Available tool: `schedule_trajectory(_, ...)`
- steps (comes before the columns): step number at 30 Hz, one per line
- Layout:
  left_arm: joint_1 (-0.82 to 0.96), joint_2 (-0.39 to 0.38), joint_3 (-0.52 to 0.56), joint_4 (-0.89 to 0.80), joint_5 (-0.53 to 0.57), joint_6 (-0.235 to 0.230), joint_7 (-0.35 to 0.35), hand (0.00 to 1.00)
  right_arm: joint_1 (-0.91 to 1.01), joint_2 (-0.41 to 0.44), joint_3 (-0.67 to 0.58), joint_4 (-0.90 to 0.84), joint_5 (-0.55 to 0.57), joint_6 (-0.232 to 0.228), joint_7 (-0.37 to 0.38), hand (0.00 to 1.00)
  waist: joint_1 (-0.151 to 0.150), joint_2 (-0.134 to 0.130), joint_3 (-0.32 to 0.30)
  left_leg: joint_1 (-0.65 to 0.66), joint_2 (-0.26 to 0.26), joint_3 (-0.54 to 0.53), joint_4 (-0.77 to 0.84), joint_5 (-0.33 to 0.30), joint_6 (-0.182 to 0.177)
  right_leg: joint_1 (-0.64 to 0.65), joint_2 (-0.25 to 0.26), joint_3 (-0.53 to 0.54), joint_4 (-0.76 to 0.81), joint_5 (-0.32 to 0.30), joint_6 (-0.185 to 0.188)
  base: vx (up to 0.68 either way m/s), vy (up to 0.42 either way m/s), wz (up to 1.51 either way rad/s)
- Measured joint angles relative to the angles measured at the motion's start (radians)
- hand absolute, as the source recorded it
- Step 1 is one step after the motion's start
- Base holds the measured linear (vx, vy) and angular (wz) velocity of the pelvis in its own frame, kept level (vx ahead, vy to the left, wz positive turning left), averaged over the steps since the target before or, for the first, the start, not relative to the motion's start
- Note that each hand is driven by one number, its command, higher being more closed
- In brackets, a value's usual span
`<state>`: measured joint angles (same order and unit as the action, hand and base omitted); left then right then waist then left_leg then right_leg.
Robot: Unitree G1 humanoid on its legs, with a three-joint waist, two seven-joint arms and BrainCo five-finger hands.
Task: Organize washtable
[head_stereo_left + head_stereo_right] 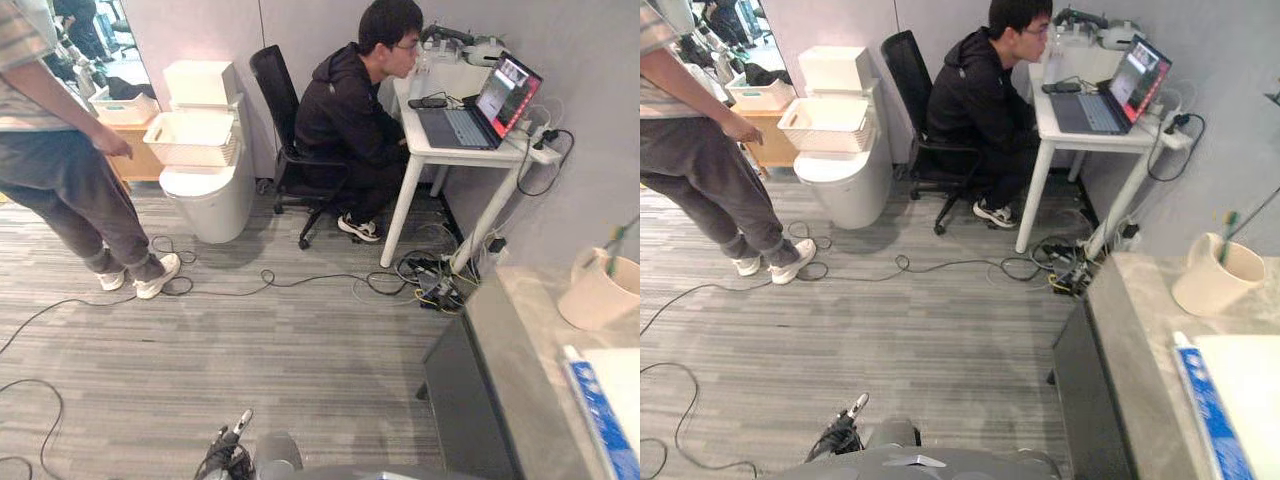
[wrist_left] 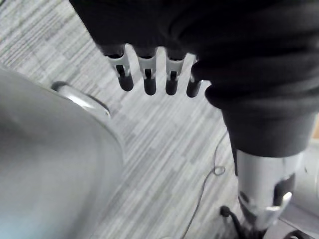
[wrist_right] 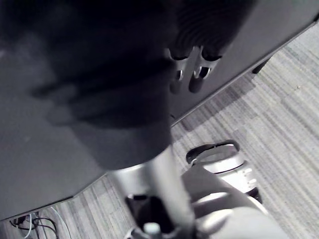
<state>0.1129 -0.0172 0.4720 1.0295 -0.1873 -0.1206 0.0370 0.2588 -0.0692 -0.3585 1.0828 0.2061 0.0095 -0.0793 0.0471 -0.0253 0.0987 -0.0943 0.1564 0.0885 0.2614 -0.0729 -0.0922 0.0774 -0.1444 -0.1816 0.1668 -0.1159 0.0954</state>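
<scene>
The washtable (image 1: 522, 345) has a grey stone top over a dark cabinet and stands at my right. On it sits a cream cup (image 1: 598, 290) holding a green-tipped toothbrush (image 1: 614, 252). Nearer to me, a blue tube (image 1: 598, 408) lies along the edge of a white flat item (image 1: 626, 385). My left hand (image 2: 148, 74) hangs over the striped carpet with its fingers relaxed and nothing in them. My right hand (image 3: 197, 77) hangs beside the cabinet's dark side (image 3: 259, 30), fingers loose and holding nothing.
A person (image 1: 70, 170) stands at the far left. Another person (image 1: 345, 110) sits on a black chair at a white desk (image 1: 440, 150) with a laptop. A white toilet topped by a basket (image 1: 200, 140) stands near the wall. Cables (image 1: 300, 282) run across the floor.
</scene>
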Motion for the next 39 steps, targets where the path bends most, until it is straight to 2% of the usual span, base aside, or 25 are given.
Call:
schedule_trajectory(1,0.001,0.018,-0.002,0.0,0.003,0.002,0.003,0.0,0.002,0.014,0.0,0.001,0.002,-0.001,0.0,0.0,-0.004,-0.025,-0.003,0.037,-0.03,0.017,-0.055,0.022,0.009,0.006,-0.008,0.019,-0.008,0.0,0.0,0.22,0.081,-0.12)
schedule_trajectory(2,-0.007,0.03,-0.007,0.021,0.012,0.01,0.004,0.0,0.004,0.02,0.0,0.001,0.003,-0.003,0.001,0.0,-0.015,-0.033,-0.009,0.074,-0.067,0.029,-0.117,0.037,0.027,0.013,-0.011,0.025,-0.019,-0.001,-0.001,0.24,0.118,-0.14)
schedule_trajectory(4,-0.013,0.03,-0.043,0.044,0.019,0.009,0.006,0.0,0.006,0.003,-0.001,0.014,0.009,-0.007,0.005,0.0,-0.022,-0.02,-0.017,0.128,-0.114,0.043,-0.211,0.064,0.047,0.031,-0.045,0.037,-0.041,0.001,0.002,0.21,0.141,0.0)
schedule_trajectory(5,-0.015,0.035,-0.097,0.07,0.019,0.009,0.005,0.0,0.006,-0.001,-0.015,0.019,0.009,-0.009,0.003,0.0,-0.038,-0.011,-0.038,0.171,-0.142,0.04,-0.311,0.112,0.059,0.033,-0.061,0.037,-0.057,0.001,0.002,0.16,0.097,0.16)
schedule_trajectory(7,-0.017,0.042,-0.129,0.071,0.019,0.009,0.005,0.0,0.005,-0.001,-0.015,0.02,0.009,-0.011,0.004,0.0,-0.041,-0.006,-0.04,0.183,-0.148,0.038,-0.351,0.131,0.06,0.028,-0.063,0.037,-0.06,0.0,0.004,0.09,0.03,0.09)
schedule_trajectory(9,-0.028,0.061,-0.173,0.072,0.019,0.009,0.006,0.0,0.0,0.0,-0.015,0.033,0.009,-0.016,0.006,0.0,-0.042,-0.012,-0.042,0.18,-0.151,0.037,-0.355,0.134,0.06,0.029,-0.063,0.037,-0.072,-0.006,0.013,0.02,-0.012,0.01)
schedule_trajectory(10,-0.038,0.098,-0.314,0.105,0.017,-0.004,0.012,0.0,-0.059,-0.039,0.013,0.105,0.009,-0.024,0.024,0.0,-0.068,0.013,-0.016,0.182,-0.099,0.037,-0.357,0.136,0.027,0.031,-0.006,0.045,-0.087,-0.01,0.008,0.0,0.0,0.0)
schedule_trajectory(20,-0.038,0.098,-0.312,0.106,0.023,0.001,0.015,0.0,-0.061,-0.039,0.005,0.106,0.009,-0.023,0.023,0.0,-0.068,0.014,-0.013,0.179,-0.099,0.033,-0.362,0.136,0.027,0.031,-0.006,0.04,-0.089,-0.01,0.008,0.0,-0.001,0.01)
schedule_trajectory(23,-0.038,0.097,-0.281,0.106,0.059,0.006,0.02,0.0,-0.065,-0.037,-0.013,0.111,0.009,-0.021,0.022,0.0,-0.068,0.017,-0.011,0.173,-0.092,0.029,-0.354,0.13,0.02,0.03,-0.003,0.033,-0.087,-0.012,0.006,0.01,-0.029,0.06)
schedule_trajectory(25,-0.038,0.098,-0.223,0.104,0.081,0.01,0.024,0.0,-0.083,-0.028,-0.039,0.133,0.009,-0.022,0.018,0.0,-0.068,0.014,0.001,0.125,-0.065,0.045,-0.246,0.066,0.0,0.016,0.009,0.039,-0.056,-0.028,-0.01,-0.03,-0.106,-0.14)
schedule_trajectory(26,-0.035,0.097,-0.19,0.097,0.096,0.011,0.027,0.0,-0.089,-0.024,-0.038,0.132,0.01,-0.022,0.014,0.0,-0.066,0.016,0.012,0.096,-0.036,0.056,-0.156,0.018,-0.013,0.007,0.027,0.058,-0.032,-0.044,-0.034,-0.06,-0.172,-0.62)
schedule_trajectory(27,-0.015,0.101,-0.131,0.099,0.116,0.022,0.034,0.0,-0.089,-0.019,-0.035,0.124,0.013,-0.023,0.01,0.0,-0.061,0.022,0.021,0.06,0.017,0.08,-0.012,-0.043,-0.029,-0.002,0.059,0.081,0.001,-0.069,-0.051,-0.09,-0.203,-0.96)
schedule_trajectory(28,0.006,0.099,-0.073,0.099,0.128,0.037,0.04,0.0,-0.091,-0.001,-0.027,0.108,0.025,-0.025,0.008,0.0,-0.061,0.025,0.034,-0.014,0.072,0.083,0.203,-0.075,-0.026,-0.016,0.088,0.123,0.052,-0.099,-0.066,-0.1,-0.197,-1.03)
schedule_trajectory(29,0.01,0.093,-0.053,0.097,0.128,0.04,0.044,0.0,-0.086,0.003,-0.018,0.097,0.046,-0.025,0.002,0.0,-0.061,0.022,0.039,-0.057,0.09,0.066,0.312,-0.058,-0.002,-0.029,0.098,0.146,0.084,-0.113,-0.075,-0.1,-0.214,-1.38)
schedule_trajectory(30,0.034,0.063,-0.03,0.097,0.127,0.047,0.055,0.0,-0.077,0.001,0.006,0.092,0.089,-0.029,0.001,0.0,-0.038,0.024,0.045,-0.135,0.1,-0.014,0.5,0.033,0.034,-0.053,0.121,0.22,0.147,-0.139,-0.091,-0.07,-0.177,-1.32)
schedule_trajectory(32,0.053,0.04,0.002,0.075,0.116,0.047,0.06,0.0,-0.073,-0.004,0.013,0.076,0.117,-0.032,-0.002,0.0,-0.032,0.018,0.049,-0.216,0.095,-0.092,0.64,0.119,0.023,-0.076,0.148,0.291,0.18,-0.148,-0.109,-0.02,-0.108,-1.39)
schedule_trajectory(33,0.055,0.033,0.004,0.074,0.113,0.048,0.063,0.0,-0.073,-0.004,0.012,0.042,0.13,-0.035,-0.004,0.0,-0.029,0.031,0.048,-0.247,0.079,-0.139,0.654,0.046,0.019,-0.102,0.166,0.343,0.202,-0.157,-0.111,0.01,-0.057,-1.27)
schedule_trajectory(34,0.055,0.028,0.004,0.068,0.112,0.047,0.063,0.0,-0.078,-0.004,0.014,0.017,0.132,-0.039,-0.005,0.0,-0.03,0.035,0.049,-0.254,0.068,-0.162,0.635,0.011,0.01,-0.116,0.176,0.374,0.213,-0.158,-0.113,0.09,-0.058,-1.48)
schedule_trajectory(35,0.056,0.017,0.015,0.059,0.108,0.045,0.064,0.0,-0.097,-0.006,0.036,-0.028,0.137,-0.049,-0.008,0.0,-0.026,0.043,0.045,-0.256,0.042,-0.231,0.55,-0.042,-0.018,-0.136,0.197,0.437,0.225,-0.158,-0.113,0.13,-0.002,-1.6)
schedule_trajectory(36,0.059,0.004,0.038,0.046,0.097,0.042,0.065,0.0,-0.124,-0.01,0.055,-0.043,0.147,-0.053,-0.008,0.0,-0.01,0.044,0.033,-0.232,0.015,-0.33,0.413,-0.069,-0.039,-0.167,0.22,0.505,0.246,-0.163,-0.107,0.13,0.03,-1.67)
schedule_trajectory(37,0.06,-0.005,0.042,0.037,0.091,0.039,0.069,0.0,-0.134,-0.01,0.058,-0.053,0.149,-0.054,-0.009,0.0,-0.001,0.046,0.027,-0.214,0.004,-0.383,0.344,-0.078,-0.05,-0.187,0.233,0.538,0.261,-0.169,-0.104,0.17,0.121,-1.75)
schedule_trajectory(38,0.063,-0.015,0.047,0.027,0.085,0.033,0.076,0.0,-0.152,-0.01,0.086,-0.058,0.148,-0.068,-0.008,0.0,0.012,0.055,0.02,-0.176,-0.011,-0.472,0.248,-0.089,-0.092,-0.211,0.252,0.593,0.294,-0.185,-0.1,0.28,0.21,-1.69)
schedule_trajectory(39,0.067,-0.022,0.042,0.034,0.085,0.034,0.081,0.0,-0.162,-0.011,0.101,-0.064,0.147,-0.072,-0.007,0.0,0.018,0.072,0.008,-0.143,0.001,-0.445,0.171,-0.088,-0.125,-0.213,0.265,0.648,0.317,-0.209,-0.081,0.33,0.279,-1.57)
